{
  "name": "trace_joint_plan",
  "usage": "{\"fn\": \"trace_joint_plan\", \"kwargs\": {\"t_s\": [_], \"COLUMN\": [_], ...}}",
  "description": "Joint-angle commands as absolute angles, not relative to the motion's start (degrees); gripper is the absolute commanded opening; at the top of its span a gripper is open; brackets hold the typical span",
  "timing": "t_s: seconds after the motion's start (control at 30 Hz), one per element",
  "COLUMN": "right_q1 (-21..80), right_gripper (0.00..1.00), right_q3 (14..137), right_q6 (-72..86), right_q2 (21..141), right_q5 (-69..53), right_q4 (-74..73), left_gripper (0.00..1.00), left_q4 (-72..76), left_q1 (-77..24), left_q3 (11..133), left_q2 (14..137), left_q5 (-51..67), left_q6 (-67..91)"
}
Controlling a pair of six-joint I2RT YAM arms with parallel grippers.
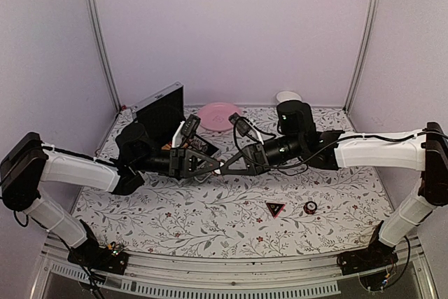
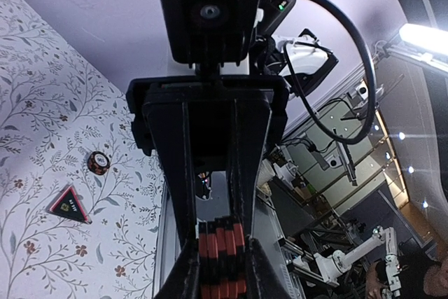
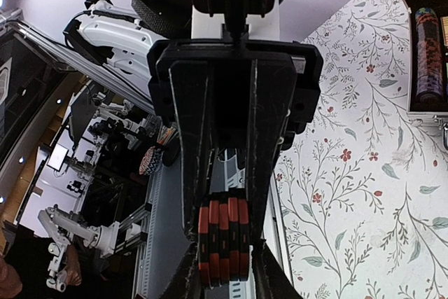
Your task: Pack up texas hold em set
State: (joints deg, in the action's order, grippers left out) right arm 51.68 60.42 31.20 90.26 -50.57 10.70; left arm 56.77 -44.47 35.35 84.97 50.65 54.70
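A short stack of red-and-black chips (image 2: pixel 222 253) (image 3: pixel 224 239) is held in the air over the middle of the table. My left gripper (image 1: pixel 214 166) (image 2: pixel 222 271) and my right gripper (image 1: pixel 227 168) (image 3: pixel 224 264) meet tip to tip there. Each is shut on the stack from opposite sides. The silver case (image 1: pixel 161 108) stands open at the back left behind the left arm. Its edge, with a row of dark chips inside, shows in the right wrist view (image 3: pixel 427 40). A black-and-red triangle (image 1: pixel 274 209) (image 2: pixel 68 204) and a single chip (image 1: pixel 309 207) (image 2: pixel 99 162) lie on the floral cloth at the front right.
A pink plate (image 1: pixel 218 115) and a small white bowl (image 1: pixel 288 96) sit at the back of the table. Walls close it in at the left, back and right. Both arms stretch across the middle.
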Motion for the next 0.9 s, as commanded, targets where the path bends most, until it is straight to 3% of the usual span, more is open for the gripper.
{"fn": "trace_joint_plan", "kwargs": {"t_s": [0.0,0.17,0.27,0.87], "right_q1": [52.49,52.5,52.48,52.05], "right_gripper": [0.18,0.09,0.06,0.04], "right_q3": [61.4,61.35,61.22,56.61], "right_q6": [31.8,33.22,34.04,35.04], "right_q2": [90.79,90.88,90.79,91.01], "right_q5": [-51.5,-51.1,-50.5,-42.98], "right_q4": [13.34,14.6,15.0,10.78], "left_gripper": [0.0,0.0,0.06,0.91], "left_q4": [59.27,57.3,53.77,39.12], "left_q1": [-45.19,-45.3,-45.31,-43.74], "left_q3": [35.77,35.84,36.14,32.82], "left_q2": [84.71,84.78,84.36,76.19], "left_q5": [50.37,49.83,48.76,35.54], "left_q6": [54.23,52.54,49.98,38.98]}}
